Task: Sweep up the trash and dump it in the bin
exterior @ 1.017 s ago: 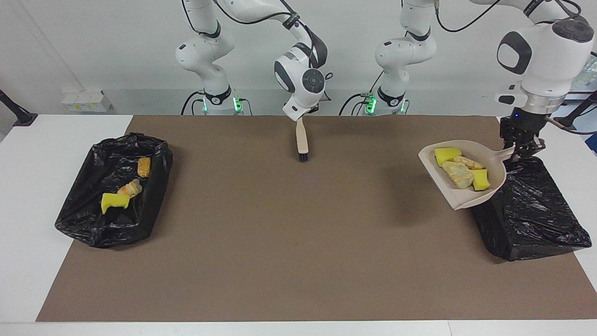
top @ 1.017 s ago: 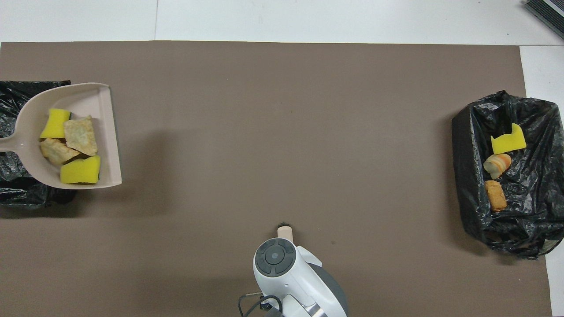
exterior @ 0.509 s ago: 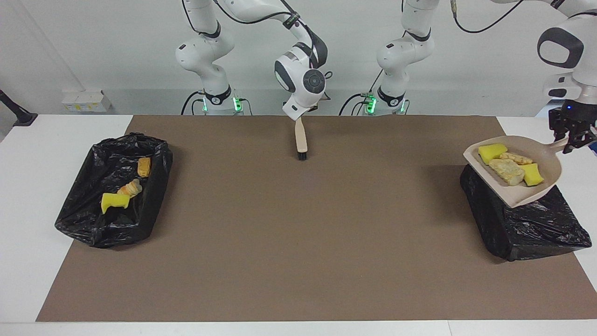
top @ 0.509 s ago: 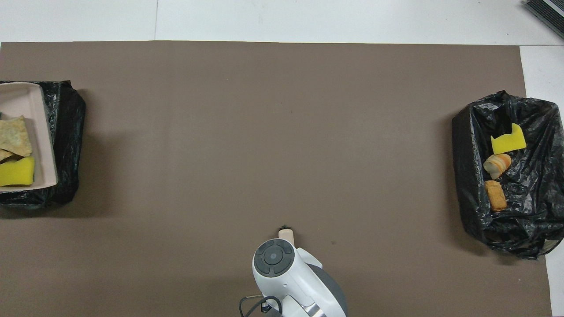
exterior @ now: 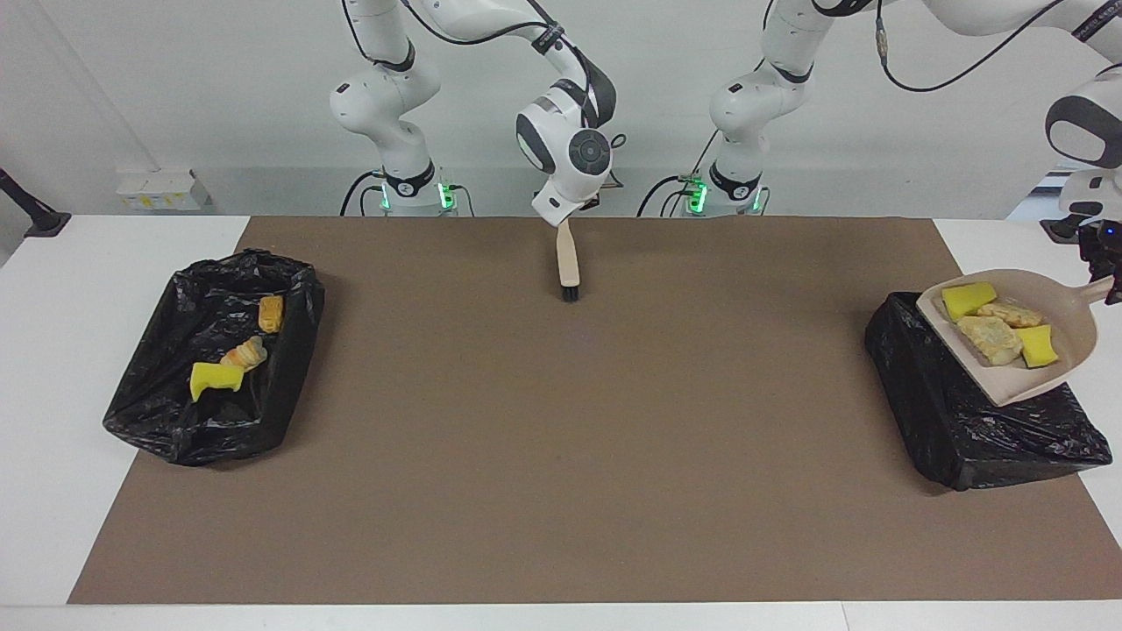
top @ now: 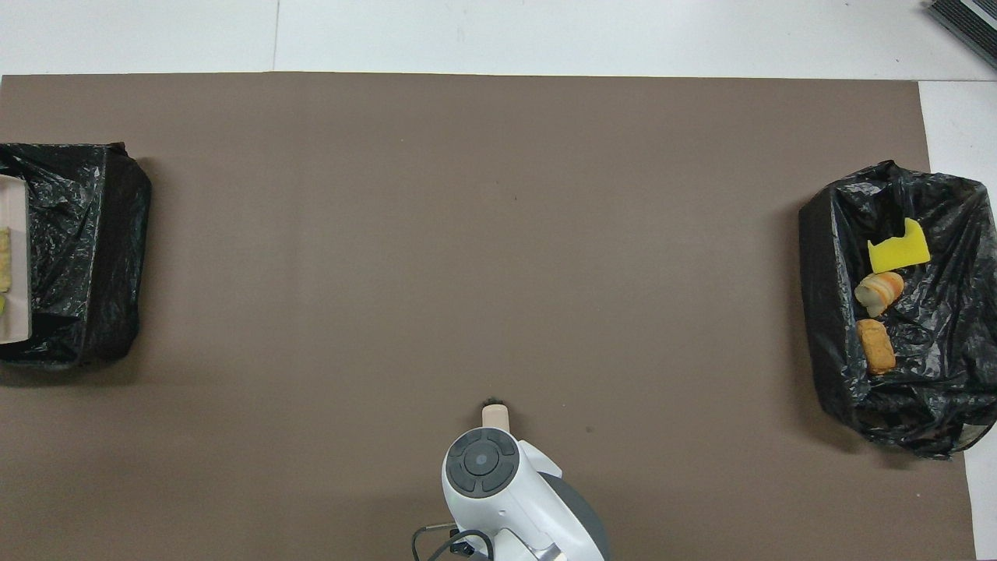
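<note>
Bin at the right arm's end [exterior: 215, 359]: black-bagged, toward nine o'clock on the surface [exterior: 561, 456] as I face the robots; three bits of trash lie in it, a yellow wedge [exterior: 215, 379], a pale lump [exterior: 244, 354] and a golden-brown piece [exterior: 271, 313].

Right claw [exterior: 561, 221]: at twelve o'clock, clamped shut on the handle of the brush [exterior: 568, 265], which hangs bristles down just over the brown mat [exterior: 561, 412]; this arm waits.

Bin at the left arm's end [exterior: 947, 412]: black-bagged, toward three o'clock, no trash visible in it from here.

Dustpan [exterior: 1021, 381]: held in the air over that bin, open lip tilted toward the table's middle, carrying four bits of trash: two yellow wedges [exterior: 967, 300] and two pale beige lumps [exterior: 990, 338].

Left claw [exterior: 1106, 276]: at the picture's edge, closed on the dustpan's handle; the trash sits just beside it, toward nine o'clock of the claw.

Step in hand: I judge it the dumping of the second load, sweeping done.

Next move: likely tipping the pan so the lip points down inside the bag; tipped too near the rim, bits could fall on the mat.
</note>
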Motion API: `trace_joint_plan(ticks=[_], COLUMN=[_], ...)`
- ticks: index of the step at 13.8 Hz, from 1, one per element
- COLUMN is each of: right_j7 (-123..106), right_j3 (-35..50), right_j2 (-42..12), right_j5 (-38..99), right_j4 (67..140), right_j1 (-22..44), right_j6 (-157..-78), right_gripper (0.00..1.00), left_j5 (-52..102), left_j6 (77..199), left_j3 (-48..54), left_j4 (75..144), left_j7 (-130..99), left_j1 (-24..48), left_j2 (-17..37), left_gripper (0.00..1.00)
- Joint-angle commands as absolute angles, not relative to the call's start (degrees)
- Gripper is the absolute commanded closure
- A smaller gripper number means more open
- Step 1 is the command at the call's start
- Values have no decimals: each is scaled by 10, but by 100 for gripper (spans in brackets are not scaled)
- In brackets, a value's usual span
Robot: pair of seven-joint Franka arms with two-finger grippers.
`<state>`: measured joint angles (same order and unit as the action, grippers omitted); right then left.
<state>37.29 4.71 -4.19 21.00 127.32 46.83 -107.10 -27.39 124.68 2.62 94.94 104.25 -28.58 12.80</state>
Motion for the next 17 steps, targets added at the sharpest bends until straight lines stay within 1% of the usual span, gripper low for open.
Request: trace_joint_plan(ticks=[1,3,6,7,8,9,14,15,17], right_j7=[387,387,393,393,392,389,390,390,387], right_j3=[46,46,46,46,46,46,43,40,40], right_j2=[-35,-35,-37,-38,-40,-41,-50,-48,-47], right_j5=[221,234,246,250,250,249,241,240,232], right_j4=[1274,1275,1274,1274,1272,1267,1229,1221,1202], right_j1=[482,483,483,483,483,483,473,465,429], right_j6=[-1080,-1090,-1093,-1096,-1095,-1094,-1065,-1063,-1064], right_gripper=[100,100,100,94,49,0,0,0,0], left_j5=[-328,-382,-420,-439,-470,-496,-551,-554,-555], left_j6=[1240,1220,1216,1216,1216,1212,1185,1176,1144], left_j3=[32,32,31,31,31,31,31,31,37], left_j4=[902,895,882,882,882,882,881,881,890], left_j7=[1052,1045,1031,1024,1019,1010,1005,1005,998], left_j1=[-283,-267,-255,-252,-248,-240,-236,-229,-215], left_j2=[151,153,151,151,150,149,121,117,93], left_gripper=[100,100,100,100,100,100,100,100,100])
